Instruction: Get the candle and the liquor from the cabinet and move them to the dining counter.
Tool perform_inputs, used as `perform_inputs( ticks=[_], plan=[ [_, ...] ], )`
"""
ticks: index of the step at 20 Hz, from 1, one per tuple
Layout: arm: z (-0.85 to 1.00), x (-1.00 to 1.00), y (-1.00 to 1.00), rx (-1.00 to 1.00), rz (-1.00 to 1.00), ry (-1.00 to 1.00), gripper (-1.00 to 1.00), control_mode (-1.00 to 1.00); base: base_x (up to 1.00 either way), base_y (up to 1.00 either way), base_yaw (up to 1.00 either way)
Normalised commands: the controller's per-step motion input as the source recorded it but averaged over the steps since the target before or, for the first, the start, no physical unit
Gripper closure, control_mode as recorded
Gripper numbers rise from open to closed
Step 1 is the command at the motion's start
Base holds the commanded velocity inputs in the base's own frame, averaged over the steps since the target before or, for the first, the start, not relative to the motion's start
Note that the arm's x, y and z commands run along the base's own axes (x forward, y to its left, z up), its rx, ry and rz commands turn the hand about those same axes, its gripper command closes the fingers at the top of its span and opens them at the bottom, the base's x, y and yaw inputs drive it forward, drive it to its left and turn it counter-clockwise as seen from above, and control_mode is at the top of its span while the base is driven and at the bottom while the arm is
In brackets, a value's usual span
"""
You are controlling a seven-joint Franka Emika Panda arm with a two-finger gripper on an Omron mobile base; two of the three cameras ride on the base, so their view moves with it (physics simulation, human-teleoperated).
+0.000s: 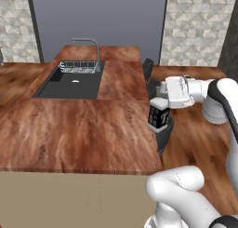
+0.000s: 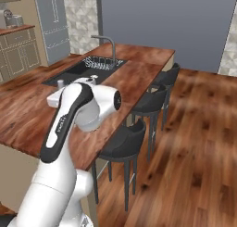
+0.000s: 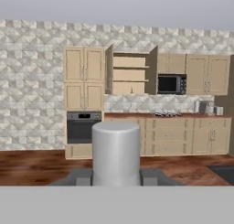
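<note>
At the right-hand edge of the dining counter (image 1: pixel 74 129), the white arm reaches in from the side and holds the liquor (image 1: pixel 158 116) upright, just past the counter's rim and above the seat of a dark stool (image 1: pixel 163 131). The gripper (image 1: pixel 160 101) comes at the bottle from the side, its fingers pinched on the bottle's top; the black body with the white "T" label hangs below the hand, clear of the wood. From the hand's own camera the white cap (image 3: pixel 116 152) stands large between the two dark finger tips (image 3: pixel 83 176), which press in on either side of it.

Further along the counter sits the black sink (image 1: pixel 69 85) with a curved grey faucet (image 1: pixel 93 48) behind it and a wire rack (image 1: pixel 80 66) at its far end. From the other side, three dark stools (image 2: pixel 124 145) line the counter's edge over the wood floor (image 2: pixel 194 142).

Across the room, the cabinet (image 3: pixel 131 76) stands with both doors swung open, its tan shelves showing. A thin, small thing stands on the lower shelf, likely the candle (image 3: pixel 131 89), though it is too small to tell for sure. A microwave (image 3: pixel 171 84) sits just right of the cabinet, and a wall oven (image 3: pixel 83 126) is below to the left.
</note>
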Motion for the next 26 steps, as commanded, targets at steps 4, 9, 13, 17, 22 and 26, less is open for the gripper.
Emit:
perform_inputs(
  ticks=[4, 9, 13, 17, 22, 26],
  plan=[
    [-0.21, 0.61, 0.22, 0.00, 0.00, 0.07, 1.00, -1.00, 0.00, 0.00, 0.00],
    [-0.38, 0.56, 0.16, 0.00, 0.00, 0.05, 1.00, -1.00, 0.00, 0.00, 0.00],
    [-0.48, 0.60, 0.18, 0.00, 0.00, 0.03, 1.00, -1.00, 0.00, 0.00, 0.00],
    [-0.55, 0.52, 0.11, 0.00, 0.01, 0.00, 1.00, -1.00, 0.00, 0.00, 0.00],
    [-0.47, 0.41, 0.01, 0.00, 0.04, 0.00, 1.00, -1.00, 0.00, 0.00, 0.00],
    [-0.33, 0.27, 0.00, 0.00, 0.03, -0.06, 1.00, -1.00, 0.00, 0.00, 0.00]
  ],
)
